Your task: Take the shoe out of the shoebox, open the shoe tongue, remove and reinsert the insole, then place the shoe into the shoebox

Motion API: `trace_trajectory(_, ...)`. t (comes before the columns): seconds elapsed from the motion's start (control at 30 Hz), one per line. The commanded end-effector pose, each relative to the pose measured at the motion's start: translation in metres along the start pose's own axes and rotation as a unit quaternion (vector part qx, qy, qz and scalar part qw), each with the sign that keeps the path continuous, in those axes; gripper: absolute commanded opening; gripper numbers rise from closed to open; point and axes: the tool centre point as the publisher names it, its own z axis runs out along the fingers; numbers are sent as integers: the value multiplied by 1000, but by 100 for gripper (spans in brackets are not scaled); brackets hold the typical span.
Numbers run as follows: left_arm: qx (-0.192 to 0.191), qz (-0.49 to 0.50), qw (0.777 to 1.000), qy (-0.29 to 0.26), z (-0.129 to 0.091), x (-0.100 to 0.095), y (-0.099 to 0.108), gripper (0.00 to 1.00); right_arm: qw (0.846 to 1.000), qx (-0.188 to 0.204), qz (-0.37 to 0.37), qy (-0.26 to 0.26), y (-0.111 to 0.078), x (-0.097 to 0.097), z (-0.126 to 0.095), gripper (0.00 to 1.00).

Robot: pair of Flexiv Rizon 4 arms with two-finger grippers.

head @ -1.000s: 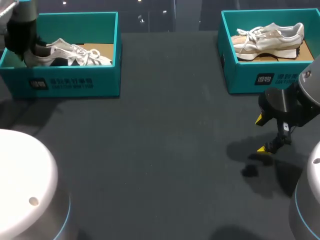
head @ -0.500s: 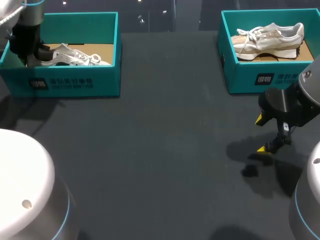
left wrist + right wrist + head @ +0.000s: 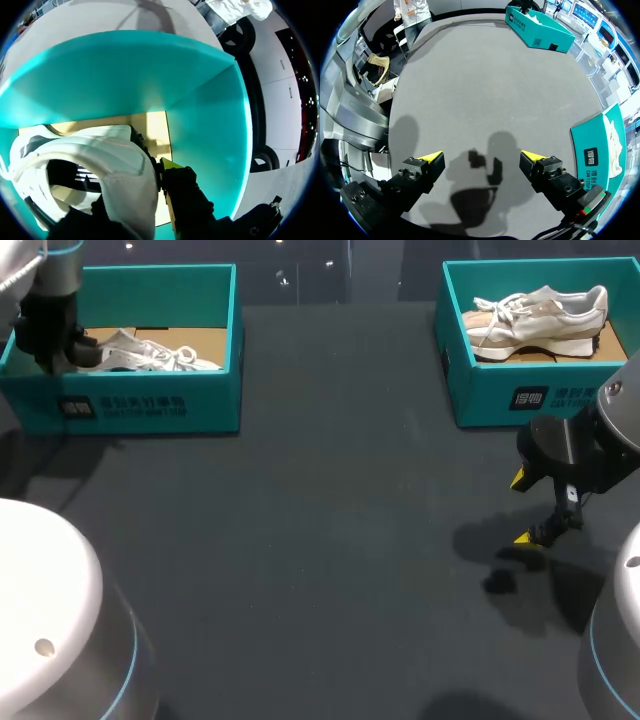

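The white lace-up sneaker with dark side stripes [image 3: 150, 352] lies on its side on the brown cardboard floor of the open teal cardboard shoebox [image 3: 150, 405]. Its heel is right at the left jaws and its toe points away from them. The task is almost complete: the shoe is back inside the box walls, its laces look undisturbed, and nothing shows the tongue pulled back or the insole lifted.

The left arm [image 3: 48, 310] reaches down into that box's end. In the left wrist view the padded heel collar fills the space directly at the jaws, with the teal corner of the box just ahead of and beside them. The left jaws are clenched on the heel, though the shoe hides much of them. I judge this to be the end of the last step, setting the shoe down in the box and letting go.

The right arm [image 3: 585, 455] hangs low over the dark grey worktop [image 3: 330, 540]. Its jaws are released and spread wide, with only bare worktop and their own shadow between them. A second teal shoebox [image 3: 520, 390] stands beside them, holding a cream sneaker [image 3: 540, 312].

Little is left to do: letting go of the shoe and drawing back the left arm. The right jaws will probably not be needed to steady the shoe.
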Motion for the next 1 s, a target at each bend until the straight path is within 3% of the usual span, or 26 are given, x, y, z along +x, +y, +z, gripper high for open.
trace_trajectory(0.03, -3, 1, 1000, 3, 4, 0, -4, 17, 1000, 0, 0, -1, 0, 1, 0, 100)
trace_trajectory(0.13, -3, 1, 1000, 3, 6, 0, -5, 31, 1000, 0, 0, -1, 0, 1, 0, 100)
trace_trajectory(0.23, -3, 0, 1000, 2, 6, 0, -5, 38, 1000, 0, 0, -1, 0, 1, 0, 100)
trace_trajectory(0.47, -1, -10, 1000, -11, 0, 3, -5, 40, 1000, 0, 0, -1, 0, 1, 0, 100)
trace_trajectory(0.67, -8, -18, 999, -28, -16, 5, -8, 51, 1000, 0, 0, -1, 0, 1, 0, 100)
trace_trajectory(0.73, -10, -20, 999, -33, -21, 5, -9, 63, 1000, 0, 0, -1, 0, 1, 0, 100)
trace_trajectory(0.8, -13, -21, 999, -38, -27, 4, -10, 87, 1000, 0, 0, -1, 0, 1, 0, 100)
trace_trajectory(0.87, -15, -21, 999, -41, -33, 4, -12, 100, 1000, 0, 0, -1, 0, 1, 0, 100)
trace_trajectory(1.0, -20, -29, 998, -52, -45, 4, -14, 100, 1000, 0, 0, -1, 0, 1, 0, 100)
